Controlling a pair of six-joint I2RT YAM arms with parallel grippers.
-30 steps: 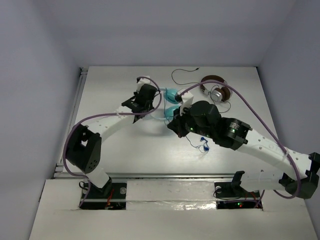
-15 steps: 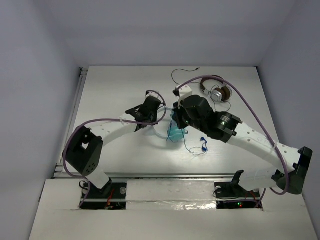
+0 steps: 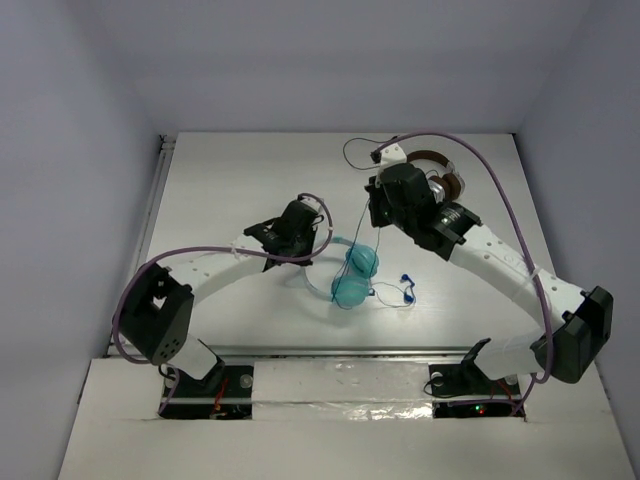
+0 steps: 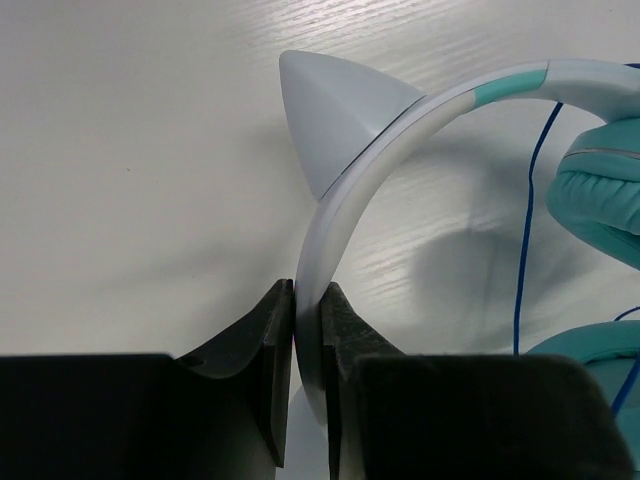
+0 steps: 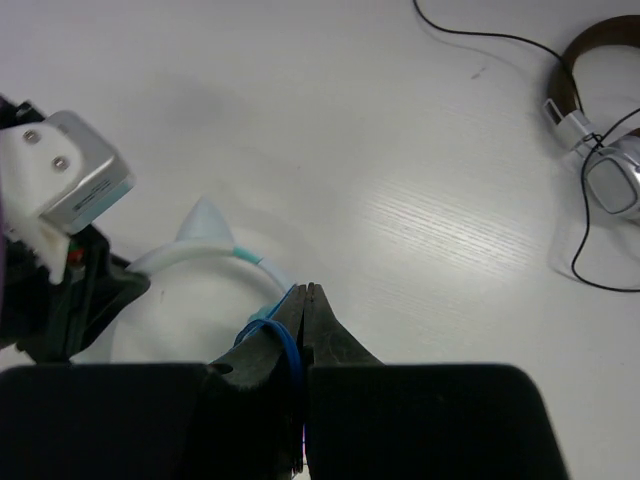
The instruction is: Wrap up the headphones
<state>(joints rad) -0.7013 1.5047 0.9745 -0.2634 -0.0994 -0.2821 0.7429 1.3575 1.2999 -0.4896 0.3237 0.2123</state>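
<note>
The headphones [image 3: 354, 276] lie near the table's middle, teal earcups stacked, with a pale headband [image 4: 345, 190] that carries a cat ear [image 4: 330, 110]. My left gripper [image 4: 307, 295] is shut on the headband, which runs out from between its fingers. It stands left of the earcups [image 3: 303, 250]. My right gripper [image 5: 306, 290] is shut on the thin blue cable [image 5: 290, 350]. It hangs behind the earcups [image 3: 372, 215], and the cable [image 3: 360, 235] runs taut from it down to them. More cable loops on the table [image 3: 403, 292].
Brown-and-silver headphones [image 3: 440, 183] with a black cable [image 3: 362, 150] lie at the back right, close behind my right wrist. The table's left edge has a rail [image 3: 150, 225]. White walls enclose the table on three sides.
My left gripper has dragged the headphones toward the near side. My right gripper has swung from over the earcups to the back right, pulling the blue cable out taut.
</note>
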